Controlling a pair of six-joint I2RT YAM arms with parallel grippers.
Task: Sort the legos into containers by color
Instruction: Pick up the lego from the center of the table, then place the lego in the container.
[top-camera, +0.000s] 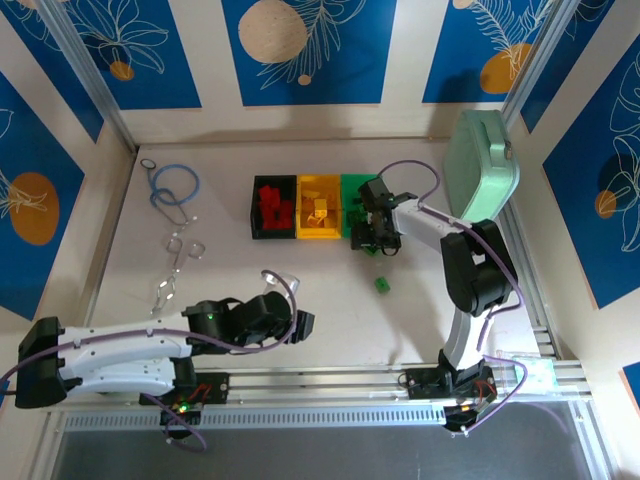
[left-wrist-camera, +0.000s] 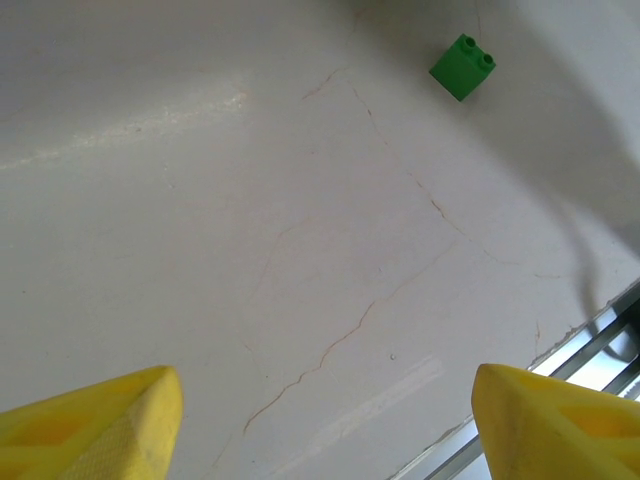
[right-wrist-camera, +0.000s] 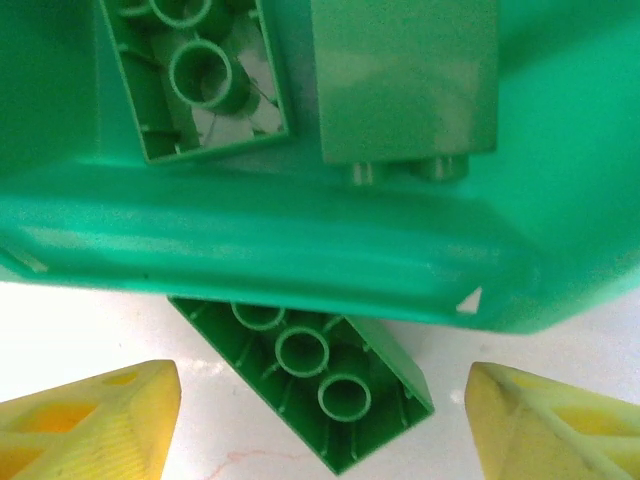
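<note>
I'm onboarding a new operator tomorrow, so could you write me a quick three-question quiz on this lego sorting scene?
1. True or false: the black bin holds red legos.
2. In the right wrist view, the upturned green lego between the open jaws lies: A) inside the green bin; B) on the table, outside the green bin's wall; C) in the yellow bin.
3. In the left wrist view, how many legos lie on the table ahead of the jaws, and what colour?

Key: 1 true; 2 B; 3 a single green lego.
</note>
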